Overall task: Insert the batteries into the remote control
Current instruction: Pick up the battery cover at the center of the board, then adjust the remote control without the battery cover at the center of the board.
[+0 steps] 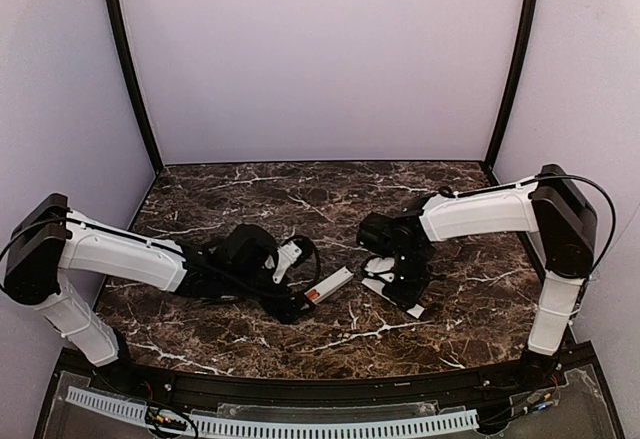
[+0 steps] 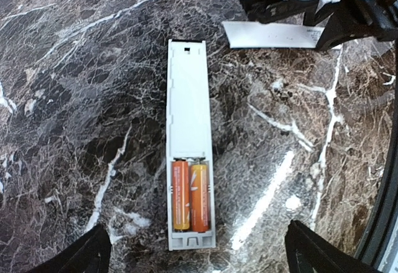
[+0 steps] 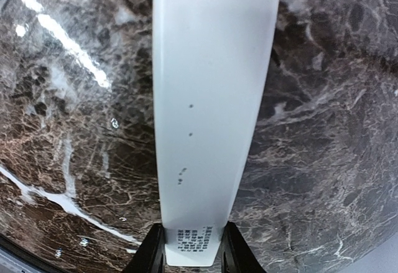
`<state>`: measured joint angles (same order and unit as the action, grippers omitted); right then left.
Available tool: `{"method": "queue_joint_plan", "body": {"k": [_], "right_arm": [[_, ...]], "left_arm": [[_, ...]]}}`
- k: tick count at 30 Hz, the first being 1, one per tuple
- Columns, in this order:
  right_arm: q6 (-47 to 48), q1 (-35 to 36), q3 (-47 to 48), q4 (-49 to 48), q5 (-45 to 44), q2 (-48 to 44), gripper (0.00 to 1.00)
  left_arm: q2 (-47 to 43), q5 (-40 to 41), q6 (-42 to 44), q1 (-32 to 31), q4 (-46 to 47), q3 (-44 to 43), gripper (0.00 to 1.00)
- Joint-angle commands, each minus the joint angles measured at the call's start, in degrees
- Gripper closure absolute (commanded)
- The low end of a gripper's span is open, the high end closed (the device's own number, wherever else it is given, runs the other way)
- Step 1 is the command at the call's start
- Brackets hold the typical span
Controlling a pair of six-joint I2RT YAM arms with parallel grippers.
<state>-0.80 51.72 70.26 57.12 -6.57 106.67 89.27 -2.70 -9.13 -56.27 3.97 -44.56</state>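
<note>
Both batteries [image 2: 190, 196] sit side by side in the recess at one end of the remote [image 2: 189, 142], flat on the bench [image 2: 74, 99]. Left end effector [image 2: 199, 257] hangs spread wide over it. Right end effector [image 3: 194, 245] pinches the cover [image 3: 214, 99] by its end. It's thin, slick plastic, probably light and bendy, so hold the edges. The cover's far end is cut off, and I can't tell if it's lifted.

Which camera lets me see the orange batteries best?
The left wrist view: both batteries lie side by side inside the remote control, seen close up. The top view shows them only as a tiny orange spot. The right wrist view shows no batteries, just the white cover strip.
</note>
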Motion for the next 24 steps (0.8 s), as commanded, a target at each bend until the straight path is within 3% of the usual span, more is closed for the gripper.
{"method": "queue_joint_plan", "body": {"k": [1, 11, 24], "right_arm": [[0.47, -0.95, 1.28, -0.46, -1.52, -2.81, 0.81], [0.53, -2.26, 2.18, -0.69, -3.42, -4.79, 0.83], [3.61, -2.60, 6.52, -1.69, -2.67, -6.87, 0.85]], "left_arm": [[2.00, 1.37, 4.33, -0.32, -1.67, -0.63, 0.01], [7.78, 5.78, 6.60, -1.01, -6.85, -4.41, 0.01], [9.08, 18.31, 4.95, 0.26, -10.92, -5.75, 0.02]]}}
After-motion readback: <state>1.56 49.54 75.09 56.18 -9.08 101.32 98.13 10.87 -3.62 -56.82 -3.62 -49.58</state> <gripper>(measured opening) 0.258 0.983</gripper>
